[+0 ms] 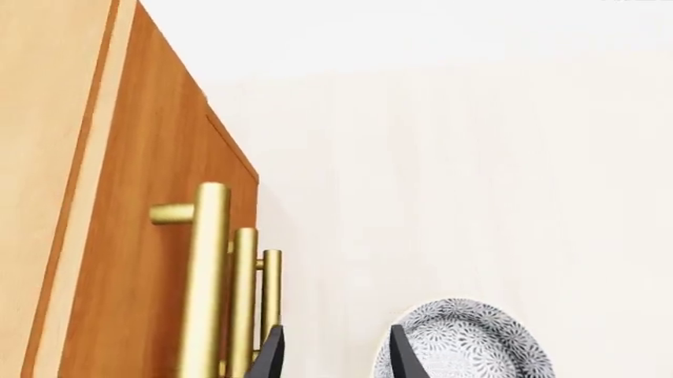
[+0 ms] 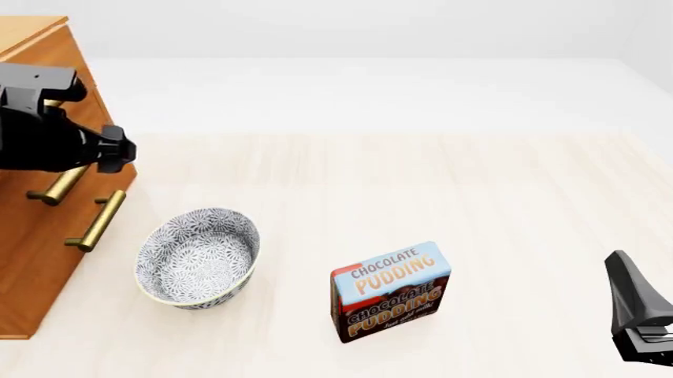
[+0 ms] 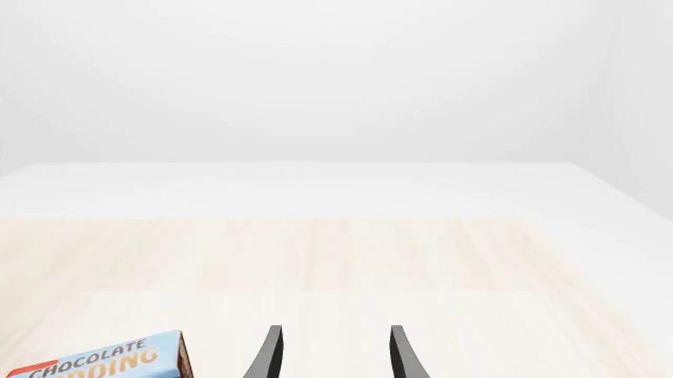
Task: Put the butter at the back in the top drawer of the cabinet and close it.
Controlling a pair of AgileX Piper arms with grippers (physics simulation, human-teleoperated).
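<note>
The butter does not show in any view. The cabinet [image 2: 30, 260] stands at the table's left edge, and all three drawer fronts look flush. My left arm [image 2: 47, 134] hangs in front of the top drawer [image 1: 158, 189] and hides its handle in the front view. In the left wrist view that brass handle [image 1: 205, 276] is nearest, with the two lower handles lined up beyond it. My left gripper [image 1: 336, 358] is open just beside the handles and holds nothing. My right gripper [image 3: 331, 354] is open and empty, low at the table's near right corner [image 2: 637, 319].
A blue-patterned bowl [image 2: 198, 256] sits on the table just right of the cabinet, below the left gripper [image 1: 468, 342]. A chocolate pudding box [image 2: 392, 291] stands upright near the front centre, left of the right gripper [image 3: 105, 362].
</note>
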